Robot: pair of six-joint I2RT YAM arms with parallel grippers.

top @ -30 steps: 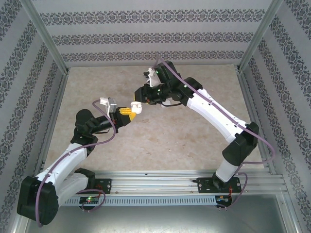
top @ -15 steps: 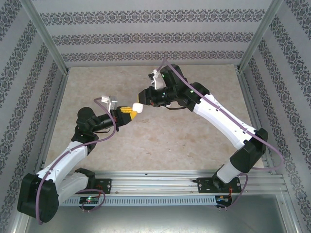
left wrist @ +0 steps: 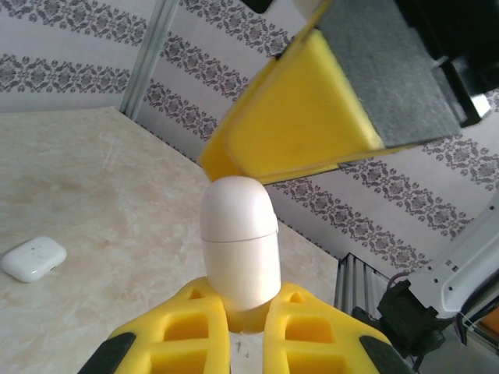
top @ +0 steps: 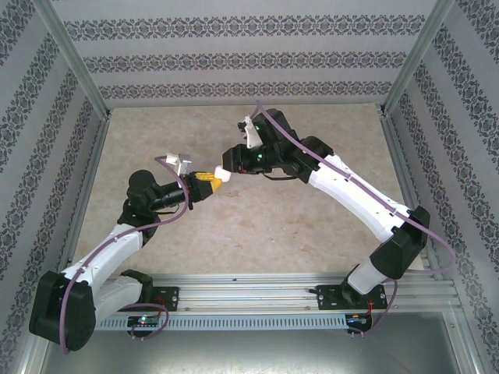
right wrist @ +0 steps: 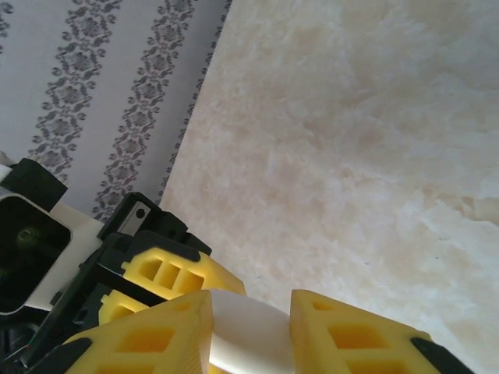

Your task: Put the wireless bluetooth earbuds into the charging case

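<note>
The left tool (left wrist: 248, 312) clamps the base of the charging case (left wrist: 239, 234) aloft over the tabletop (left wrist: 93, 179), its long axis pointing lid-first into the right tool (right wrist: 251, 315), whose jaws straddle that lid end, though whether they grip it cannot be told.

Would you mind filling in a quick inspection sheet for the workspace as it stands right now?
Surface: beige marbled table, nothing spilled that I can see.
Job's things: white charging case, lid closed, held off the table.
Clutter: second white case, lying on the table.
Grippers: left gripper shut on the charging case's lower end; right gripper straddles its top, grip unclear.
Cables: purple cable looped along each arm.
Surroundings: patterned walls, metal frame posts.
</note>
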